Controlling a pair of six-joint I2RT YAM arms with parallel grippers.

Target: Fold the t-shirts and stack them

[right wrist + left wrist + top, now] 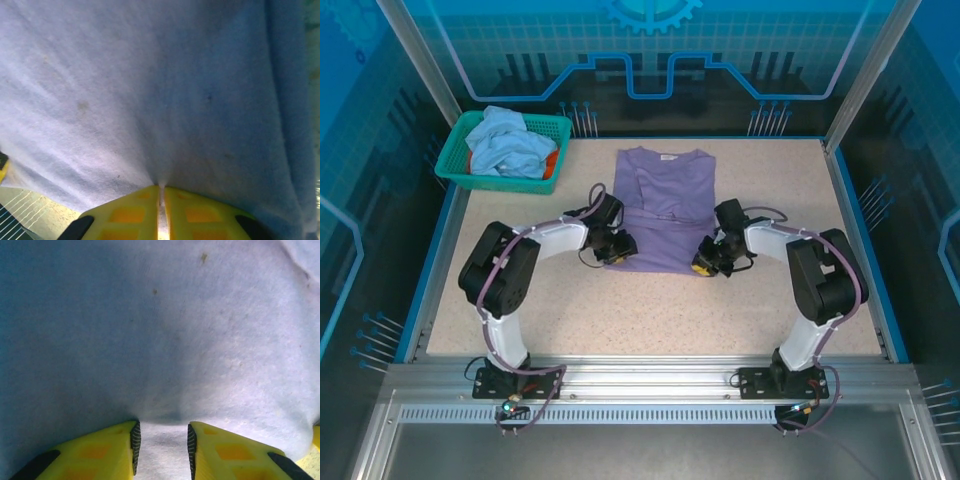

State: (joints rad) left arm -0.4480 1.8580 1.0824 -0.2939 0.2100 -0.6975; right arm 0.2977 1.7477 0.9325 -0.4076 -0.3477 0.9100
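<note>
A lavender-purple t-shirt (665, 200) lies on the table, collar at the far end and sides folded in. My left gripper (618, 247) is at its near left corner and my right gripper (705, 262) at its near right corner. In the left wrist view the yellow fingers (120, 450) of the left gripper (162, 447) stand a little apart with the lavender cloth (160, 340) lying beneath the empty gap. The right gripper (161, 200) is shut tight on the cloth (150, 90), and wrinkles fan out from the pinch. A light-blue t-shirt (510, 145) and an orange one (552, 162) lie in the basket.
The teal mesh basket (455, 150) stands at the table's far left corner. Blue enclosure walls and metal posts ring the table. Bare speckled tabletop (650, 310) stretches between the shirt and the arm bases.
</note>
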